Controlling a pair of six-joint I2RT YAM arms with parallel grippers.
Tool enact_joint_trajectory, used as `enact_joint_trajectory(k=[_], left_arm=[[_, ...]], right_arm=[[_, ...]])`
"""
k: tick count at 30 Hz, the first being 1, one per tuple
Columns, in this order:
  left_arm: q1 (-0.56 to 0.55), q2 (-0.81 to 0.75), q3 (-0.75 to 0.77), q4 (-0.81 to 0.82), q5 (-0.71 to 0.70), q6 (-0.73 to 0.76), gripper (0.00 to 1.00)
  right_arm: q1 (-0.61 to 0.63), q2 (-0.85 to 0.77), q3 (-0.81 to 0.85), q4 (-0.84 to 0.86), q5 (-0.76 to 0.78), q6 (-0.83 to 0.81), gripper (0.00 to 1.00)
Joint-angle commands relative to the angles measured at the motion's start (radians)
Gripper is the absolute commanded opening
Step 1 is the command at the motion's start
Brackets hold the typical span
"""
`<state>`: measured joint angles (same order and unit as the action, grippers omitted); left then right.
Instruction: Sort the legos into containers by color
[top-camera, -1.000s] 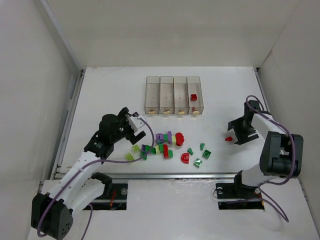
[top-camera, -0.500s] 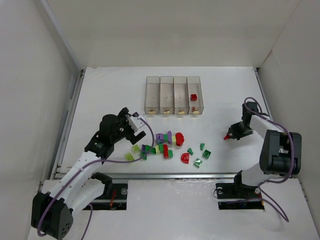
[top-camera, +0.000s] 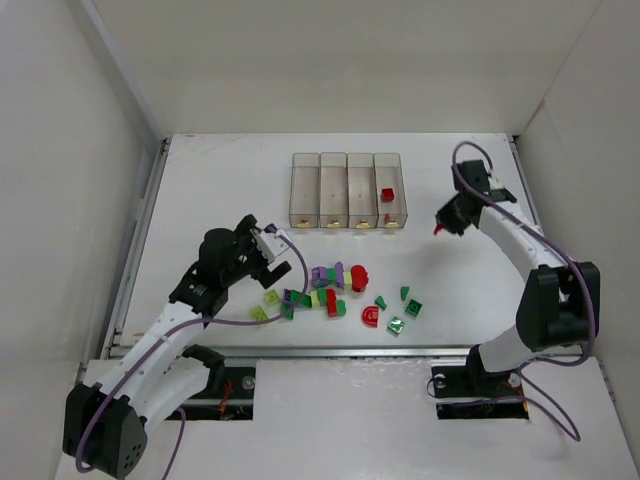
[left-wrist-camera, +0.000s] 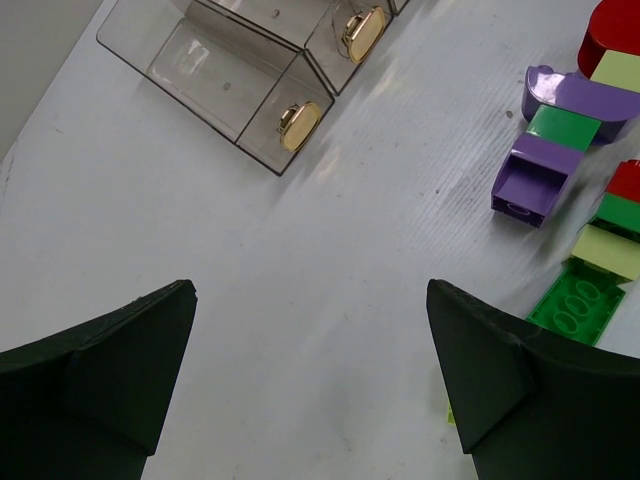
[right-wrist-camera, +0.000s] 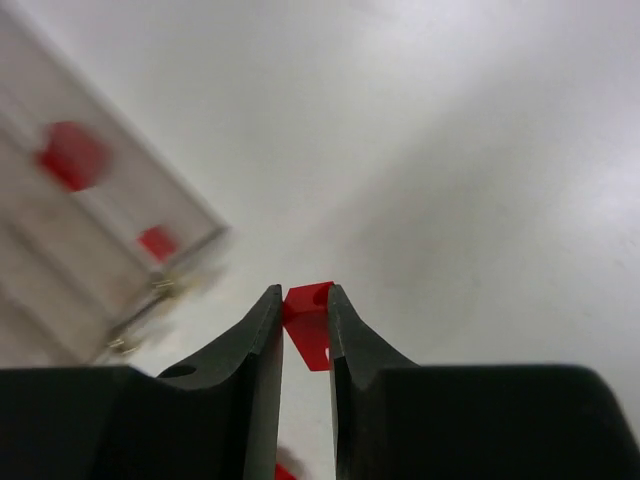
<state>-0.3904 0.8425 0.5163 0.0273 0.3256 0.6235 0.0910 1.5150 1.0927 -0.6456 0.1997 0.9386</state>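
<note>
Clamping a small red brick (right-wrist-camera: 308, 335) between its fingertips, the right end effector (right-wrist-camera: 303, 292) hangs above the tabletop (top-camera: 220, 180), between the containers (top-camera: 305, 185) and the right edge. The jaws are nearly together, with only the brick's width between them, and the brick sticks out past the tips, probably so it can fall free once they part. The four clear bins sit joined in a row near the middle of the far edge. The rightmost bin (top-camera: 397, 185) already has two red pieces in it, so it is the likely home for this one. The brick is close to that bin but off to its right, not yet over it.

The remaining legos (top-camera: 335, 290) lie loosely clustered near the middle of the near edge, in green, purple, red and pale yellow-green. The left end effector (left-wrist-camera: 308, 287) is poised over bare tabletop at the left side of that cluster with its jaws spread wide and nothing between them. It is holding still there, not reaching for any piece.
</note>
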Motion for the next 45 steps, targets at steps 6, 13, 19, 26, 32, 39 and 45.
enact_joint_trajectory(k=[6, 13, 19, 26, 32, 39, 45], left_arm=[[0.004, 0.020, 0.014, 0.036, 0.003, 0.004, 0.99], [0.031, 0.029, 0.034, 0.036, 0.003, 0.004, 0.99], [0.061, 0.040, 0.043, 0.036, 0.033, -0.005, 0.99], [0.070, 0.049, 0.044, 0.036, 0.044, -0.005, 0.99], [0.070, 0.038, 0.044, 0.026, 0.044, 0.004, 0.99], [0.070, -0.002, 0.025, 0.017, 0.079, 0.004, 0.99], [0.070, -0.042, 0.013, 0.019, 0.115, 0.004, 0.99]], right_arm=[[0.230, 0.291, 0.574, 0.049, 0.191, -0.311, 0.00], [0.239, 0.540, 0.791, 0.017, 0.058, -0.472, 0.08], [0.239, 0.547, 0.814, 0.027, -0.035, -0.489, 0.56], [0.239, 0.473, 0.803, 0.009, -0.095, -0.521, 0.66], [0.291, 0.233, 0.647, -0.166, 0.008, -0.517, 0.83], [0.300, -0.191, 0.020, -0.224, -0.130, -0.232, 0.87], [0.392, -0.419, -0.270, -0.213, -0.118, -0.019, 0.89]])
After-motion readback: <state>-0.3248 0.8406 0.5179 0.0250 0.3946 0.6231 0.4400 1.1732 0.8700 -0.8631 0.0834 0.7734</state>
